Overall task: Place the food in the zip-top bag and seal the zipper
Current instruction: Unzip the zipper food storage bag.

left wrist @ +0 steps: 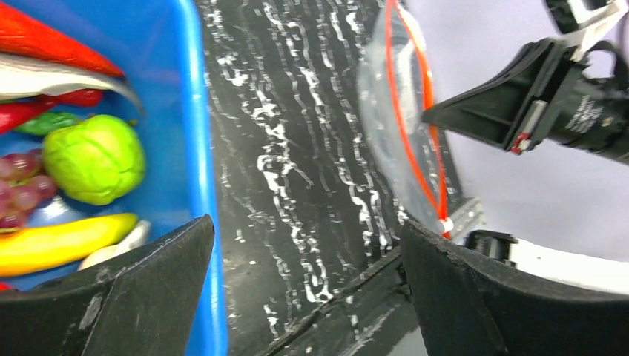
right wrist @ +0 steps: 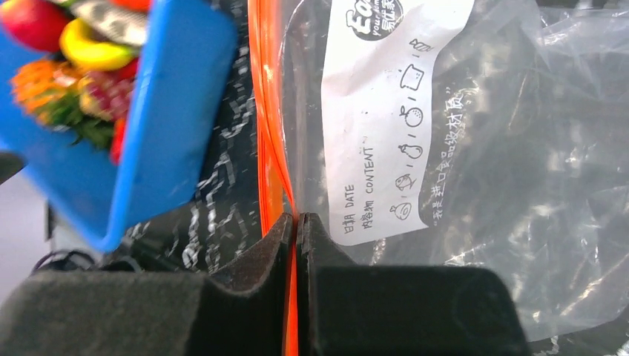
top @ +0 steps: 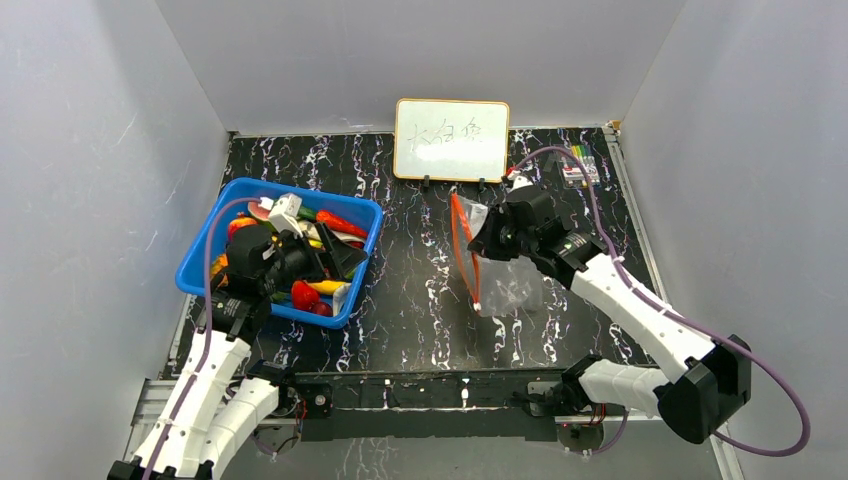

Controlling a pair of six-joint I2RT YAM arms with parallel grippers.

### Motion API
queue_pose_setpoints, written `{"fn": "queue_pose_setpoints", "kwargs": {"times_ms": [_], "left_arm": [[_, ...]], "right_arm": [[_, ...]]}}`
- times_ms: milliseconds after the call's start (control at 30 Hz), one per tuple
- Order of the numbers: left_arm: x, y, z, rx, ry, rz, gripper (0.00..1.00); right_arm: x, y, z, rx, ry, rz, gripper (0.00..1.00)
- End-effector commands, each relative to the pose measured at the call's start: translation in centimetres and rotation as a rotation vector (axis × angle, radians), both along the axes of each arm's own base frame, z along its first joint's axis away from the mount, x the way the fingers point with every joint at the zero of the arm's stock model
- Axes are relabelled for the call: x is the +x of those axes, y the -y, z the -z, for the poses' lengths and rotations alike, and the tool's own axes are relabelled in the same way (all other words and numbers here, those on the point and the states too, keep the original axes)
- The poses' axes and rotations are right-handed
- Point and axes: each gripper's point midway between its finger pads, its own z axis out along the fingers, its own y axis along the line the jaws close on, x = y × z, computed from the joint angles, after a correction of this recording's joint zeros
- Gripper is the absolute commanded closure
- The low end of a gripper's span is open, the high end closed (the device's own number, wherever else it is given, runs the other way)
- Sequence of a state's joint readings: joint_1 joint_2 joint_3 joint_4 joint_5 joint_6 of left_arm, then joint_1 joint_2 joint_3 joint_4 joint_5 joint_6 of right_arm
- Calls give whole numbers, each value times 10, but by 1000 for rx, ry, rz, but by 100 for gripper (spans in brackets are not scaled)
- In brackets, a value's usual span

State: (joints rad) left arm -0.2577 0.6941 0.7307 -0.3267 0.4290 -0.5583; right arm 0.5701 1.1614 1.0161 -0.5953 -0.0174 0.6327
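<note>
Top: left arm folded over the blue basket, left gripper high over the food at the basket's right end. Right arm reaches toward the middle, wrist turned left. The right gripper holds the zip-top bag up by the zipper, right of the basket and apart from it (mouth faces the basket).

Left wrist: we see fingers spread wide with nothing between them, straddling the basket rim. Green round fruit, banana and grapes lie inside.

Right wrist: jaws pinched tight on the zipper, with the bag's white label just beyond.
</note>
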Motion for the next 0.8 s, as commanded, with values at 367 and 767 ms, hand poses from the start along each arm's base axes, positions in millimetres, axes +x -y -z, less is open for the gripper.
{"fn": "queue_pose_setpoints", "kwargs": {"times_ms": [367, 767], "left_arm": [[18, 47, -28, -368, -115, 76, 10], [41, 83, -9, -338, -179, 162, 16]], "right_arm": [[-11, -64, -59, 294, 153, -219, 100], [-4, -99, -81, 401, 181, -199, 100]]}}
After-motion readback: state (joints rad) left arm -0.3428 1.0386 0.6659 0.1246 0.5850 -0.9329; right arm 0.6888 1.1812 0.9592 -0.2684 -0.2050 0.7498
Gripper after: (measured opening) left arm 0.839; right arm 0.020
